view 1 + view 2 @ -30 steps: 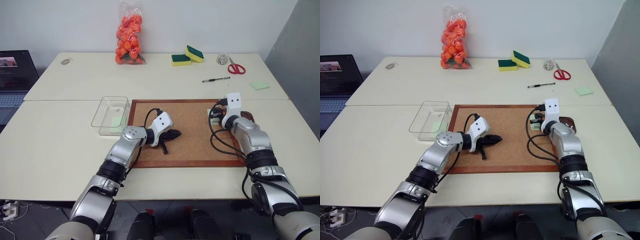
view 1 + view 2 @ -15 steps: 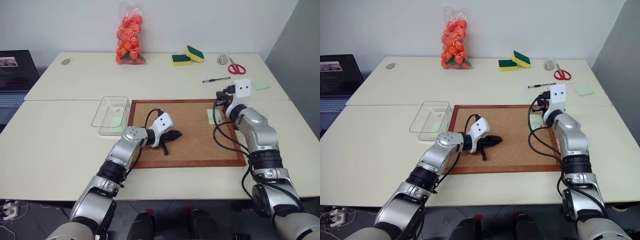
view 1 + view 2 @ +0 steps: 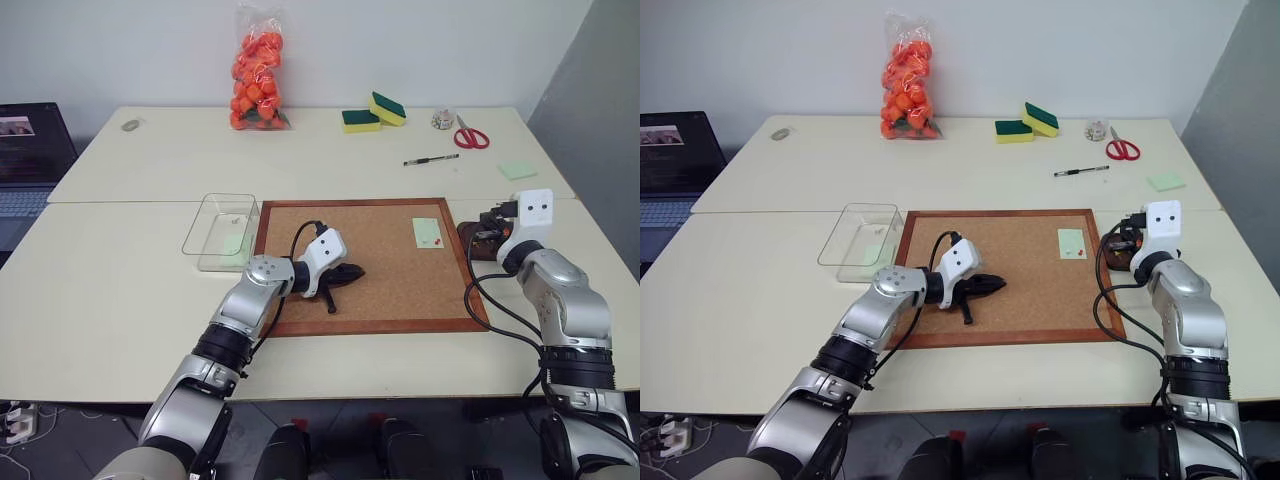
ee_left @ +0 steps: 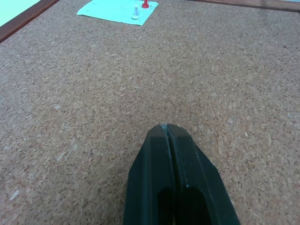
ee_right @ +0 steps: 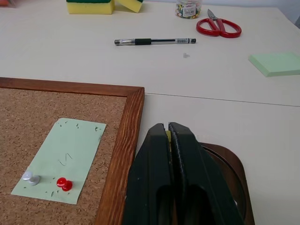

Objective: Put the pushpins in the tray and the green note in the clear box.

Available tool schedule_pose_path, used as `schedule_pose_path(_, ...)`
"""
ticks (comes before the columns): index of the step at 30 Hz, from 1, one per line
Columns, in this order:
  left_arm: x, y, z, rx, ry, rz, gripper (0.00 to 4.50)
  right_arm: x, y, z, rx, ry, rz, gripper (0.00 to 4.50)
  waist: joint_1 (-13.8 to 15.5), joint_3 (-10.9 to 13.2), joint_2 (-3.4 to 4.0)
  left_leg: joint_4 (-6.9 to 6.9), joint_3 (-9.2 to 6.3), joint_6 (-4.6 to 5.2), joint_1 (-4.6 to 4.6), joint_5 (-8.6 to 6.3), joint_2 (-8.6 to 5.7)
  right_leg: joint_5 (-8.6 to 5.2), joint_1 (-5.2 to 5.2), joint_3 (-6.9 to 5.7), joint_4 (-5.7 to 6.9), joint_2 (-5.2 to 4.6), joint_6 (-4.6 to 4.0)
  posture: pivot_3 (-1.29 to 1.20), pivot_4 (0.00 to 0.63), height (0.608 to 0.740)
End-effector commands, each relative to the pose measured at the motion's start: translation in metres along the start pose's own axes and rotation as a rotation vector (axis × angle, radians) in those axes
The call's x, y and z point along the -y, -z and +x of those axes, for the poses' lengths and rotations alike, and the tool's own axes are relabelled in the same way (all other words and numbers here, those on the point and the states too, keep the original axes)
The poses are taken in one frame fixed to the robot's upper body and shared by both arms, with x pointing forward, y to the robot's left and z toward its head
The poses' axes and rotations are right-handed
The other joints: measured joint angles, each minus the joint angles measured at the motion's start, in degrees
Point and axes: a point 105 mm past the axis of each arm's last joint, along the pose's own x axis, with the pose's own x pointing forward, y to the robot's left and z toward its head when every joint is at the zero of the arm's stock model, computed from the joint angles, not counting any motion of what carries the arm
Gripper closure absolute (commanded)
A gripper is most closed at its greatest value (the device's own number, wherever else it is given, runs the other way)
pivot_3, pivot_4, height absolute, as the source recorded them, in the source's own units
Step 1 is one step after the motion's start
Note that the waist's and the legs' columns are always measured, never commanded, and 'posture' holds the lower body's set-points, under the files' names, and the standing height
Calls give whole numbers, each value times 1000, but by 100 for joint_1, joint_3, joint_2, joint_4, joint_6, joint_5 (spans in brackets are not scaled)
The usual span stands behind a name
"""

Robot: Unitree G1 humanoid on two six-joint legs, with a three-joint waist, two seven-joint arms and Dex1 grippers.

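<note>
The green note point(image 3: 428, 233) lies on the cork board point(image 3: 380, 300) near its far right corner, with a red pushpin point(image 5: 64, 184) and a grey-white one point(image 5: 31, 177) stuck through it. Just right of the board sits the dark brown tray point(image 5: 232, 165). My right gripper point(image 5: 168, 127) hovers over the tray, shut, with a sliver of yellow pushpin point(image 5: 168, 136) pinched between its tips. My left gripper point(image 3: 345, 270) rests shut and empty on the middle of the cork, its fingertips point(image 4: 161, 131) touching the surface. The clear box point(image 3: 222, 232) stands left of the board, with a pale green slip inside it.
At the back of the table are a bag of orange balls point(image 3: 257, 68), two sponges point(image 3: 375, 111), a small jar point(image 3: 443, 119), red scissors point(image 3: 473, 135), a pen point(image 3: 432, 159) and a green sticky pad point(image 3: 519, 170). A laptop point(image 3: 30, 150) sits far left.
My right gripper has drawn away from the green note, to the right and slightly back, and now hangs over the tray, leaving the note uncovered. The left arm has not moved.
</note>
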Motion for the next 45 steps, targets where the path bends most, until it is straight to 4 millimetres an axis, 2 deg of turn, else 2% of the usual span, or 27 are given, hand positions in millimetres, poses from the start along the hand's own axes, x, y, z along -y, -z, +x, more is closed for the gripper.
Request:
schedule_pose_path(1,10,7,5,-21,42,-4,4500,5,-7,7,19,23,1,4477,2,0,0,0,-1,0,0,0,0,0,0,-1,-1,0,0,0,150,740)
schedule_pose_path(4,10,8,4,-23,37,-4,4500,7,-2,14,-6,24,10,3906,6,0,0,-1,0,0,0,0,0,0,0,0,-2,0,0,0,150,740)
schedule_pose_path(8,9,8,3,-23,32,-4,4500,7,-1,20,-7,24,16,2926,6,0,0,-2,0,0,0,0,1,0,0,0,-3,0,0,0,150,740)
schedule_pose_path(14,9,8,3,-23,28,-6,4500,7,1,22,-6,22,2,1523,-1,0,0,-2,0,0,0,0,0,0,0,0,-3,0,0,0,150,740)
schedule_pose_path(18,10,9,3,-25,28,-5,4500,10,-7,19,27,33,-8,711,-1,0,0,-2,0,0,0,0,1,0,0,0,-3,0,0,0,150,740)
schedule_pose_path(21,10,9,3,-26,26,-3,4500,7,-24,8,88,21,-19,108,1,0,0,-2,0,0,0,0,1,0,0,0,-3,0,0,0,150,740)
schedule_pose_path(24,9,9,3,-25,23,-4,4500,-10,-29,-6,108,-67,23,47,11,0,1,-5,-1,0,-2,0,1,0,-2,-1,-3,0,0,0,150,740)
schedule_pose_path(30,9,10,3,-25,22,-3,4500,-47,-6,-32,71,-202,67,47,25,-1,1,-4,-4,0,-2,0,1,0,1,-3,-6,1,0,0,150,740)
schedule_pose_path(39,9,9,3,-26,27,3,4500,-61,22,-25,31,-172,-39,47,23,-1,2,-1,-3,0,0,0,3,2,2,-2,-9,4,5,0,150,740)
schedule_pose_path(45,9,10,2,-29,23,4,4500,-55,28,-14,34,-136,-78,47,24,-1,2,-1,-2,0,0,0,3,2,2,-1,-10,4,5,0,150,740)
